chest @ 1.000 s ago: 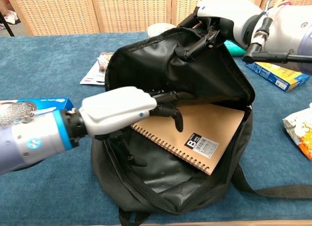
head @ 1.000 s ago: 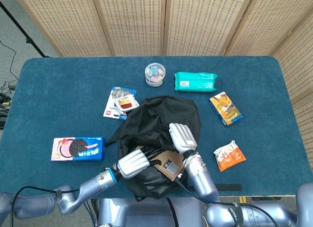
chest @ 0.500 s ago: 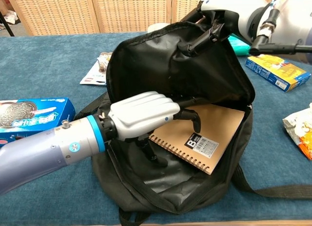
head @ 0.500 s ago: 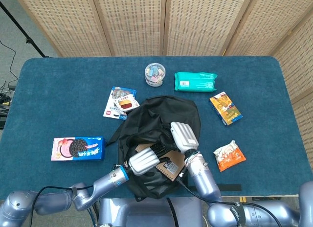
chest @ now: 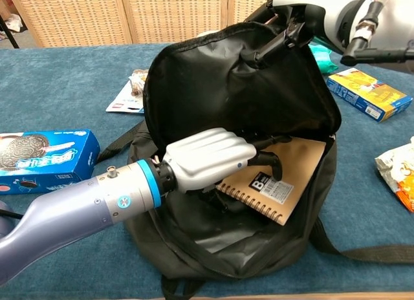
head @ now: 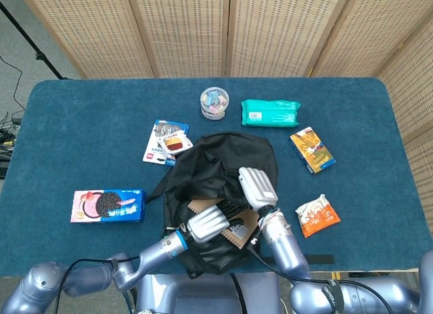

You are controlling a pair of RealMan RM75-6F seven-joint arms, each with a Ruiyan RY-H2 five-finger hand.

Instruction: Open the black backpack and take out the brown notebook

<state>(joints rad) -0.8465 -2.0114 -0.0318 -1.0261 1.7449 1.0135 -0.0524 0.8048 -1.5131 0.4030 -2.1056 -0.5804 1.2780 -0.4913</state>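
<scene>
Left hand (chest: 207,159) reaching over the brown spiral-bound notebook (chest: 284,183) inside the open black fabric backpack (chest: 239,99)
Its fingers are curling over the notebook's edge; right hand (chest: 304,12) is pinching the flap, holding it up

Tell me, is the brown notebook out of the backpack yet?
No, still inside. The brown notebook lies in the open black backpack, left hand over it, right hand lifting the flap.
</scene>
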